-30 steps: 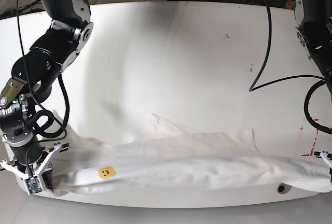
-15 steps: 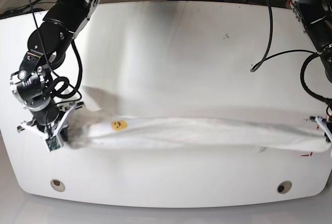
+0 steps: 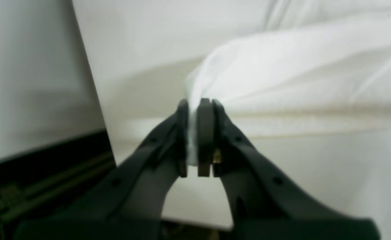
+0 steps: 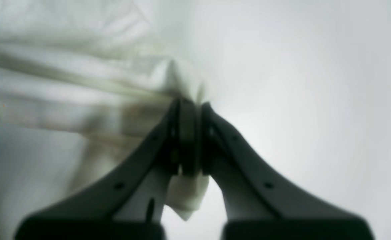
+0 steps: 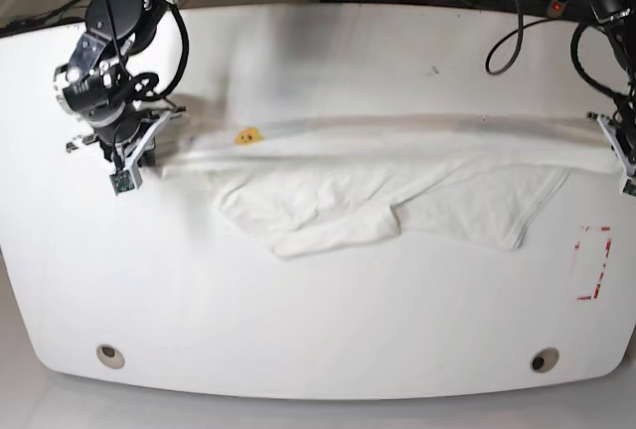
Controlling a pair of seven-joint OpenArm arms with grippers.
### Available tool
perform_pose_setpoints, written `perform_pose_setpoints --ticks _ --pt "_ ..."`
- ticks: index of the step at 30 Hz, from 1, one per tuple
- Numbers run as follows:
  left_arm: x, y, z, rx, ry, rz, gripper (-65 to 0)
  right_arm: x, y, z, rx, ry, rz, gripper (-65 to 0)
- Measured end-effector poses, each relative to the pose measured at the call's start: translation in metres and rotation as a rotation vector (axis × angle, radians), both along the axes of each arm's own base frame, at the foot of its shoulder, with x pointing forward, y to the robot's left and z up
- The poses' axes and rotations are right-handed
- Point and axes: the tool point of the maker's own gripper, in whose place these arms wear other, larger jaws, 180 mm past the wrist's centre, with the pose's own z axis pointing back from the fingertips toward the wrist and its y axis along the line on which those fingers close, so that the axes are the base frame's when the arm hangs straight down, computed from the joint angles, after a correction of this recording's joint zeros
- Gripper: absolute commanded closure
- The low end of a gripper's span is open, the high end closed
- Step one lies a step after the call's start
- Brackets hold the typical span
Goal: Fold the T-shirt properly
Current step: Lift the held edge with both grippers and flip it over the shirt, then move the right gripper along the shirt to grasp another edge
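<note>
Compared with a second ago, you have carried the T-shirt from the near edge of the table well toward the far half; half a second ago it was a tight rope across the middle, and now its top edge is stretched in a line between both arms while the lower part lies loose and crumpled on the table nearer you. Your right gripper, on the left of the base view, has moved far and points down at the shirt's left end, its arm bent back over the far left corner. Your left gripper sits at the right edge of the table, mostly cut off in that view. Closer in, the left wrist view shows what the base view cannot: the left gripper clamped tight on a pinch of white cloth, the T-shirt fanning away from it. The right wrist view shows the right gripper closed likewise on the T-shirt, a scrap of cloth hanging below the fingers. The small orange bear face lies near the left end.
</note>
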Motion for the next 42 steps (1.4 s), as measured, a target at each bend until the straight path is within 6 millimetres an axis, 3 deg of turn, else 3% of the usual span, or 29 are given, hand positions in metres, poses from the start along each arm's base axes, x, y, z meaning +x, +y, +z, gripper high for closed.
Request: perform_pose_setpoints --ticks 5,10,13,15,19,24,29,36,42 --pt "-0.021 -0.002 -0.019 -0.011 0.046 -0.023 -0.7 -0.032 -0.005 -0.024 0.013 0.084 -0.04 0.0" --pt "-0.041 -0.015 -0.044 -0.051 0.081 -0.051 -0.8 -0.057 0.005 -0.044 0.053 0.152 -0.065 -0.2" --pt "-0.049 -0.021 -0.054 -0.072 0.106 -0.053 -0.8 -0.069 0.008 -0.052 0.065 0.181 -0.064 -13.0" --pt "-0.048 -0.021 -0.054 -0.072 0.102 -0.052 -0.8 -0.077 0.007 -0.056 0.061 0.202 -0.067 -28.5" --pt "-0.047 -0.021 -0.053 -0.073 0.098 -0.052 -0.8 -0.092 0.006 -0.064 0.056 0.243 -0.071 -49.8" --pt "-0.047 -0.022 -0.054 -0.076 0.097 -0.053 -0.7 -0.098 0.005 -0.066 0.051 0.257 -0.07 -48.0" --pt "-0.047 -0.021 -0.053 -0.074 0.096 -0.051 -0.6 -0.079 -0.005 -0.052 0.021 0.204 -0.068 -44.7" --pt "-0.047 -0.022 -0.053 -0.072 0.096 -0.054 -0.6 -0.016 -0.01 -0.015 0.014 0.048 -0.056 -45.2" --pt "-0.046 -0.022 -0.053 -0.072 0.094 -0.054 -0.6 0.039 0.005 -0.02 0.078 0.049 0.003 -44.7"
